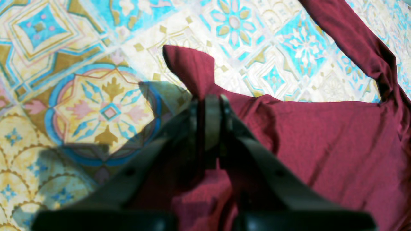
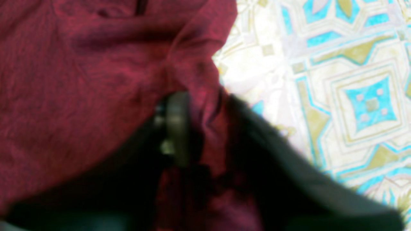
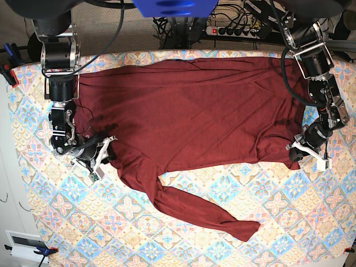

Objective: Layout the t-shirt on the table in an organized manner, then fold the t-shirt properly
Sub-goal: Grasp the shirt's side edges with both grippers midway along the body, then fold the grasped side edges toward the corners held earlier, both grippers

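Note:
The dark maroon t-shirt (image 3: 194,111) lies spread over the patterned table (image 3: 233,189), with one long sleeve (image 3: 211,211) trailing toward the near edge. On the right of the base view, my left gripper (image 3: 296,151) holds the shirt's edge. The left wrist view shows that gripper (image 1: 212,102) shut, a peak of t-shirt (image 1: 337,144) cloth pinched between its fingers above the table (image 1: 96,106). At the shirt's left edge is my right gripper (image 3: 107,151). In the blurred right wrist view that gripper (image 2: 205,122) is closing on a fold of t-shirt (image 2: 80,80) between its fingers, beside the table (image 2: 353,96).
A power strip with cables (image 3: 233,30) lies beyond the far table edge. Clamps (image 3: 6,72) hold the cloth at the left corner. The same long sleeve (image 1: 353,41) runs diagonally across the top right of the left wrist view. Bare patterned cloth shows along the near side (image 3: 289,222).

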You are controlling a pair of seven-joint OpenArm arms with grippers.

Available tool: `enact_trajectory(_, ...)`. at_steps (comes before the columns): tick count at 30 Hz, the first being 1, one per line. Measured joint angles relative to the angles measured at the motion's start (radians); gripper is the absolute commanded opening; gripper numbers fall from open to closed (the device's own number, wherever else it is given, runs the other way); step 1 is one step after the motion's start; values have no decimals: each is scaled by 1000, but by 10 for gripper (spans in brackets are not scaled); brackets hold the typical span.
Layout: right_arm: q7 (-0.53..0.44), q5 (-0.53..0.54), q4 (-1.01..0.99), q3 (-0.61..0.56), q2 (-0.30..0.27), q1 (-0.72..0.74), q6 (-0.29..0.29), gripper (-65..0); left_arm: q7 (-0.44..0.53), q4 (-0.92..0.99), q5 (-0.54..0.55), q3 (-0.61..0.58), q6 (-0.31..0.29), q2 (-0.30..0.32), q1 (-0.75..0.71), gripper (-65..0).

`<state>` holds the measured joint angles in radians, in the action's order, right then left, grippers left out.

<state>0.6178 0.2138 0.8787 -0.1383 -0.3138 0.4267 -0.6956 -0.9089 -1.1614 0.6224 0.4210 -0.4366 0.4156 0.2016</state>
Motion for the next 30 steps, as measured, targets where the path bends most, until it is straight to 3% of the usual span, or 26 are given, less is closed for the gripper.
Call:
enact_trajectory(2, -5, 2, 0, 3, 1, 0, 0, -650, 0, 0, 0, 0, 0, 0, 0, -650)
enact_trajectory(9, -4, -2, 12, 4, 0, -3, 0, -650, 0, 0, 0, 0, 0, 0, 0, -650)
enact_trajectory(18, 18, 8, 204, 4, -13, -20, 0, -650, 1, -5, 6, 0, 0, 2, -8, -650)
enact_trajectory(26, 37, 3, 325, 64, -11, -129, -7, -650, 0, -212, 7, 1, 0, 16, -124, -650)
enact_trajectory(30, 37, 3, 349, 105, -24, -148, 0, -650, 0, -238, 79, 119, -10, 6, -146, -650)
